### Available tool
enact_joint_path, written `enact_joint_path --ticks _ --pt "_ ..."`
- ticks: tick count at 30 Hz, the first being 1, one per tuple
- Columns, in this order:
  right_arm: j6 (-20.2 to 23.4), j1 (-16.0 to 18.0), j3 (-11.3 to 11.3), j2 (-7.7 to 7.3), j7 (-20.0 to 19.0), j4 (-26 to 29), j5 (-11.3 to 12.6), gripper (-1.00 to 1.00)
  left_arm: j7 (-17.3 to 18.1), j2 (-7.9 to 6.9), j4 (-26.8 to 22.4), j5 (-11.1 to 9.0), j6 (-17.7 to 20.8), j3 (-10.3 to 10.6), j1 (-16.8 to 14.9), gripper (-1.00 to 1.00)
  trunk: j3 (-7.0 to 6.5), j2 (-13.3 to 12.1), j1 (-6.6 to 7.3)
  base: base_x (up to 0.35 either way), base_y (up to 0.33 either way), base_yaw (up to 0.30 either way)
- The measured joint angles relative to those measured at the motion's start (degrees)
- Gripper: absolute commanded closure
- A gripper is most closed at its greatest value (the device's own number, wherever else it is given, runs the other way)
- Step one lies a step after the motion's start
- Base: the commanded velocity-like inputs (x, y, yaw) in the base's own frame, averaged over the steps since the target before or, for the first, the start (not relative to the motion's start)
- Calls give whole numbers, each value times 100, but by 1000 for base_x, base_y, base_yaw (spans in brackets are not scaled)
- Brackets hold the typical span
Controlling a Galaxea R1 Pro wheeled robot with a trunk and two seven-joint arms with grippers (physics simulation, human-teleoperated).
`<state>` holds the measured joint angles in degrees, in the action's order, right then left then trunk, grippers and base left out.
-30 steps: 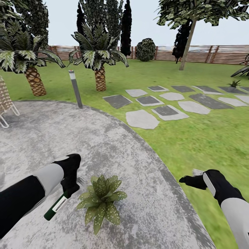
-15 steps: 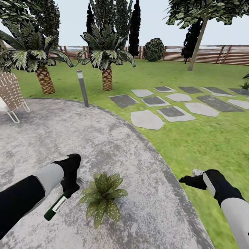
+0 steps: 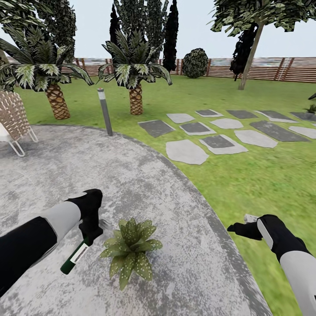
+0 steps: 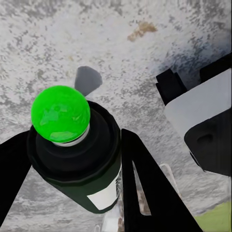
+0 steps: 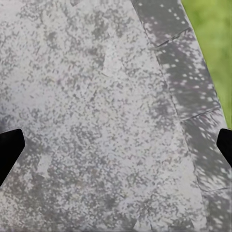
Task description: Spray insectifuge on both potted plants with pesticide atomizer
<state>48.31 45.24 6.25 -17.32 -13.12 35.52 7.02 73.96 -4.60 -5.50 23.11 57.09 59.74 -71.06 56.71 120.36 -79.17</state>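
Left gripper (image 3: pixel 90 235): we are clamping it on the pesticide atomizer (image 3: pixel 75 257), its fingers (image 4: pixel 145 188) pressing the dark bottle from both sides in the left wrist view.
Pesticide atomizer: we are holding it tilted just beside the potted plant (image 3: pixel 129 251), on the plant's left, its lower end slanting away from the plant and hanging over the patio (image 3: pixel 145 184); the white label band is showing along its side (in the wrist view its top (image 4: pixel 60 114) is rendering bright green).
Potted plant: it is sitting on the patio, close to the patio's curved edge, its speckled leaves spreading low; we cannot make out its pot.
Right gripper (image 3: pixel 237 229): we are holding it apart from the plant, on the plant's right, over the patio's rim by the grass; its fingers (image 5: pixel 10 147) are standing spread wide at the frame edges, with nothing between them.
Stepping stones (image 3: pixel 219 131): they are lying on the grass well beyond the plant.
Palm plants (image 3: pixel 134 74): two are standing far behind the plant, before the fence (image 3: pixel 272 69).
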Motion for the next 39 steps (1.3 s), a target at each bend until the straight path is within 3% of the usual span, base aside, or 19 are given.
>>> enact_joint_path --ticks 4,17,26,39 --pt "0 0 1 0 -5 9 43 -100 223 -4 -7 8 -7 7 -35 100 0 0 -2 -301 0 0" --pt "0 0 -5 0 -1 -11 19 -100 252 9 -7 51 -2 33 -404 100 0 0 -3 -342 0 0" --pt "0 0 4 0 -3 -15 0 -100 262 16 -13 11 -8 -22 -374 100 0 0 1 -47 -2 0" --pt "-3 2 1 2 6 -21 1 -100 248 13 -27 9 -7 -1 -381 100 0 0 -1 -164 -242 102"
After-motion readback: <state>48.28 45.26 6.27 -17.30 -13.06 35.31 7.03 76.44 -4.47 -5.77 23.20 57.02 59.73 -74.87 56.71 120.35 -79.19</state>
